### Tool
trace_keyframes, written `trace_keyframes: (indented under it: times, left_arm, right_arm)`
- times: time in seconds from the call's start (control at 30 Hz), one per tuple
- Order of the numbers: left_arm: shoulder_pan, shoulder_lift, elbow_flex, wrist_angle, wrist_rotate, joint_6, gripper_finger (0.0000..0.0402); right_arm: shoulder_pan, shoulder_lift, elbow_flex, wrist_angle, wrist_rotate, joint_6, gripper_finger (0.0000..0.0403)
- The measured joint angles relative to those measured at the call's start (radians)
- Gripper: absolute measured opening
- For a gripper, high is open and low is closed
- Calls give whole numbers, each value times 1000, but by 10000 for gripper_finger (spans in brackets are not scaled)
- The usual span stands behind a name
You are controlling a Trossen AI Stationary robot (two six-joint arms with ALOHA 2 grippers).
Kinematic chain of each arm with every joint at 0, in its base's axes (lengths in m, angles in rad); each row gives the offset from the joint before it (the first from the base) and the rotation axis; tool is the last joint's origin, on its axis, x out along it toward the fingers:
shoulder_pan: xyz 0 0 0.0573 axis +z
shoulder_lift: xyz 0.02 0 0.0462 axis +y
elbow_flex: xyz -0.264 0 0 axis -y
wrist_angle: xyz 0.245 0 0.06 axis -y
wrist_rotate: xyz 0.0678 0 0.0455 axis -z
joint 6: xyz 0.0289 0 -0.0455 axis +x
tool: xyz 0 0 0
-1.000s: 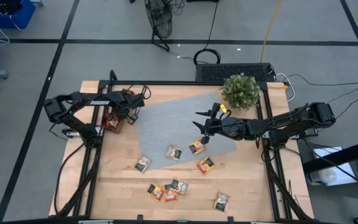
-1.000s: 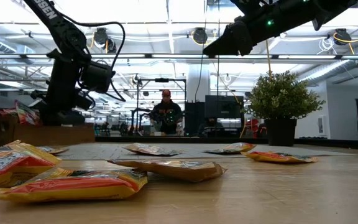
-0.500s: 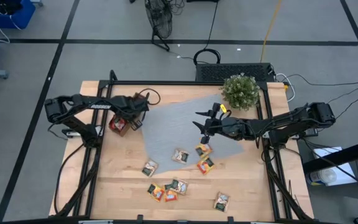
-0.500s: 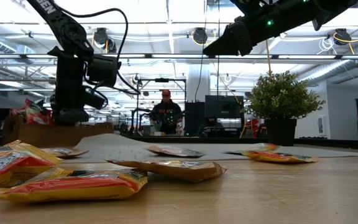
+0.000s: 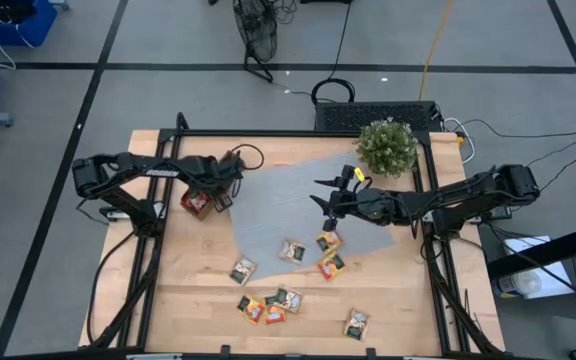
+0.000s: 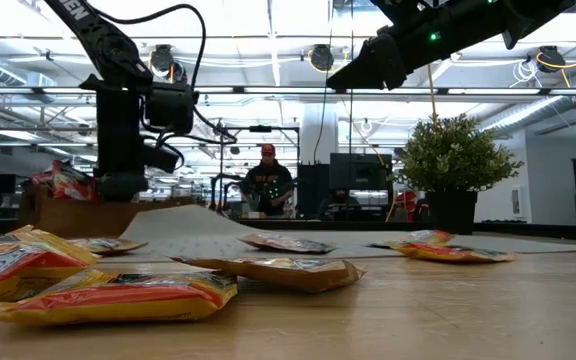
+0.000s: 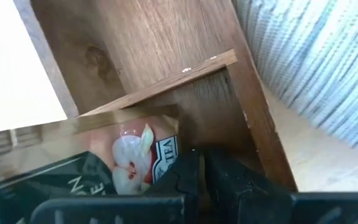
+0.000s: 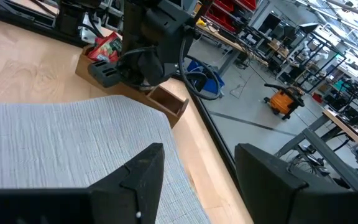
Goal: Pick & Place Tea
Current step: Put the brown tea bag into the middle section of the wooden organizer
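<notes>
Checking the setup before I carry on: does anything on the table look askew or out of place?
Yes. The grey woven mat lies rotated against the table's edges, and in the low view its corner by the wooden tray is lifted off the tabletop. Tea sachets lie scattered loose along the front.

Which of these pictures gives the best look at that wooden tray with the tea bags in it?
The left wrist view: the wooden tray fills it, showing dividers and a sachet inside. The high view shows it small, under the left pincer. The low view shows only its side; the right wrist view, most of its length, partly hidden by the left gripper.
</notes>
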State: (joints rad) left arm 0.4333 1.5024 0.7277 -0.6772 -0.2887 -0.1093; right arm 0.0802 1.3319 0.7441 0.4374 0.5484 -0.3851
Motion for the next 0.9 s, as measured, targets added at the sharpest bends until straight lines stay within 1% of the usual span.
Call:
trace_keyframes:
  times: [0.03, 0.43, 0.7, 0.9]
  left_arm:
    - [-4, 0, 0, 8, 8, -1, 35]
    - [-9, 1, 5, -18, -33, -51, 35]
    - [-9, 1, 122, -124, -30, -103, 35]
    - [-18, 1, 188, -135, -34, -97, 35]
  right_arm:
    - [0, 0, 0, 0, 0, 0, 180]
    - [0, 0, 0, 8, 0, 5, 180]
    - [0, 0, 0, 16, 0, 6, 180]
    - [0, 0, 0, 14, 0, 6, 180]
